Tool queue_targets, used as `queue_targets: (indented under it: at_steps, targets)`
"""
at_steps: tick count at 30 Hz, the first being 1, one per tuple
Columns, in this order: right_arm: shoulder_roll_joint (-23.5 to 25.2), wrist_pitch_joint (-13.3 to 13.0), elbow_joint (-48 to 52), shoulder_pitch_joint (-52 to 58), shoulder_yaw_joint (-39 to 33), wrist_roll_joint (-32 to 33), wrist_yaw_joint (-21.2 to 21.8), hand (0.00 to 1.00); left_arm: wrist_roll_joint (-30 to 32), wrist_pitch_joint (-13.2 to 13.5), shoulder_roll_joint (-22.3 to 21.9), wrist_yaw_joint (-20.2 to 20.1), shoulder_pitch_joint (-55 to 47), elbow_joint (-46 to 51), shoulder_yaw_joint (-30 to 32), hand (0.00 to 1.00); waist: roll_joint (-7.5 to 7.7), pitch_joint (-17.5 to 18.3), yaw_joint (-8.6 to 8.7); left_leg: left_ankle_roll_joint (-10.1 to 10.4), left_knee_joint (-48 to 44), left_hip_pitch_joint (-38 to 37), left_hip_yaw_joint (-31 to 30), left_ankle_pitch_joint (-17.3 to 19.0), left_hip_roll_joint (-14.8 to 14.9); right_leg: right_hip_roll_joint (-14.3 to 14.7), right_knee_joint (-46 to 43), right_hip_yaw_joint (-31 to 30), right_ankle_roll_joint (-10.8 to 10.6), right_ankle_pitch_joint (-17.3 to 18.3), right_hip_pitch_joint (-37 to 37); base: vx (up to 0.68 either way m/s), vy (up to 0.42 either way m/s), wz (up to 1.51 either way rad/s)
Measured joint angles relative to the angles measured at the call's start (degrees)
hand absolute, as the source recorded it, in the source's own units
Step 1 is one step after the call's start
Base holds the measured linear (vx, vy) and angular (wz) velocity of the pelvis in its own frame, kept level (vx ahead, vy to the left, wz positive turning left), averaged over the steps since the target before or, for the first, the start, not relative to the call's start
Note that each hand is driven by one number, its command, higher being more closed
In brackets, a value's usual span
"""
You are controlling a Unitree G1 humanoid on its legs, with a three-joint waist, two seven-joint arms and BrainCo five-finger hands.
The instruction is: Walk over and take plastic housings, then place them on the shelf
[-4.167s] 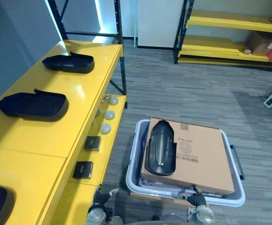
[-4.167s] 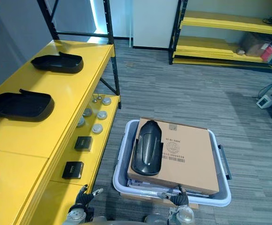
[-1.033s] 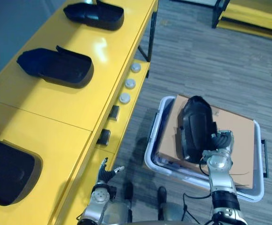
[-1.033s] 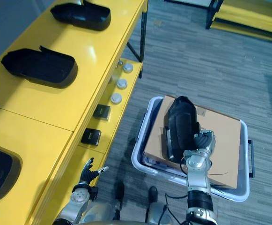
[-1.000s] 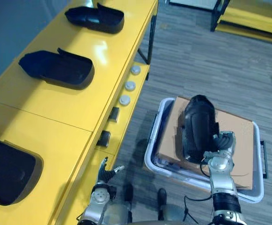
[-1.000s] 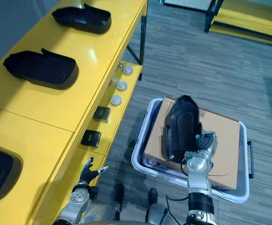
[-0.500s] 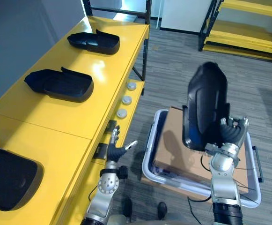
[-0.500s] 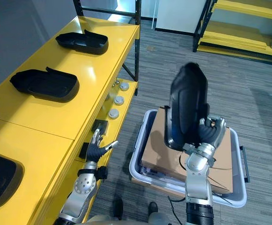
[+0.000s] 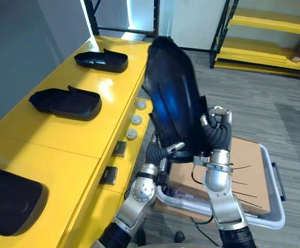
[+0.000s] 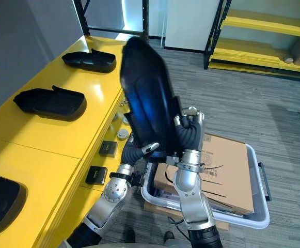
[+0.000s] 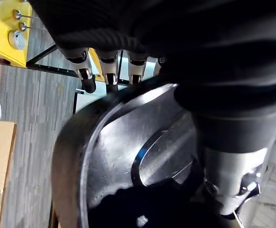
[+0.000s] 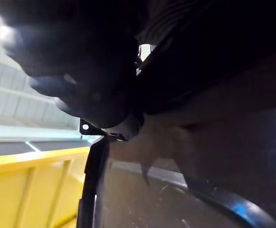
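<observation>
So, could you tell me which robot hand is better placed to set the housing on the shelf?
Left, probably. Only the right one grips the raised housing, but the left robot hand is at its shelf-side edge, nearest the yellow shelf; the right robot hand is on the far side.

We count four black plastic housings: one raised housing [image 9: 173, 98] held up in the air, and three lying on the near yellow shelf [image 9: 108, 93]. Those three are the far housing [image 9: 100, 60], the middle housing [image 9: 64, 103] and the near housing [image 9: 10, 201], which the picture's edge cuts off. We count two robot hands, the left robot hand [image 9: 157, 155] and the right robot hand [image 9: 214, 132]. On the lower level we make out three round silver discs [image 9: 136, 119] and two small black boxes [image 9: 120, 149]. There is one cardboard box [image 9: 248, 170] in one pale bin [image 9: 279, 223]. We see two yellow shelves in all, counting the far shelf [image 9: 263, 21].
</observation>
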State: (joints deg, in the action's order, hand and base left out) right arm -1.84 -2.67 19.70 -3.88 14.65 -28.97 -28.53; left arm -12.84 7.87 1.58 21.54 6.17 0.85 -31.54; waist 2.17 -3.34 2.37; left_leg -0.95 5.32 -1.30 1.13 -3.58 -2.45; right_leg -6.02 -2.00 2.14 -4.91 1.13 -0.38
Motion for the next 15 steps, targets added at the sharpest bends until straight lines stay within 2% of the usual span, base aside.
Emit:
queue_targets:
  at_steps: [8, 12, 15]
  targets:
    - [-3.9, -2.7, 1.9, -0.7, 4.0, 0.0, 0.0, 0.0, -0.6, -0.3, 0.2, 2.6, 0.3, 0.0, -0.2, 1.0, -0.06, 2.0, 0.48, 0.0, 0.0, 0.1, 0.5, 0.0, 0.0, 0.0, 0.0, -0.6, 0.1, 0.0, -0.3, -0.01, -0.005, -0.03]
    - [-5.5, -4.4, 2.0, -0.8, 4.6, 2.7, 0.0, 0.0, 0.2, -2.2, 0.6, 4.0, 1.6, 0.0, -0.2, 1.0, 0.03, 2.8, 0.51, 0.0, 0.0, 0.4, 0.6, 0.0, 0.0, 0.0, -0.2, -0.7, 0.2, -0.1, -0.8, -0.01, -0.003, -0.01]
    - [-6.5, -4.9, 2.1, -1.0, 4.5, 4.3, 0.0, 0.0, 2.6, -2.6, 1.2, 4.2, 2.1, 0.0, -0.2, 1.0, 0.06, 3.1, 0.51, 0.0, 0.0, 0.3, 0.6, 0.0, 0.0, 0.0, -0.2, -0.7, 0.3, -0.2, -0.8, 0.0, 0.0, 0.0]
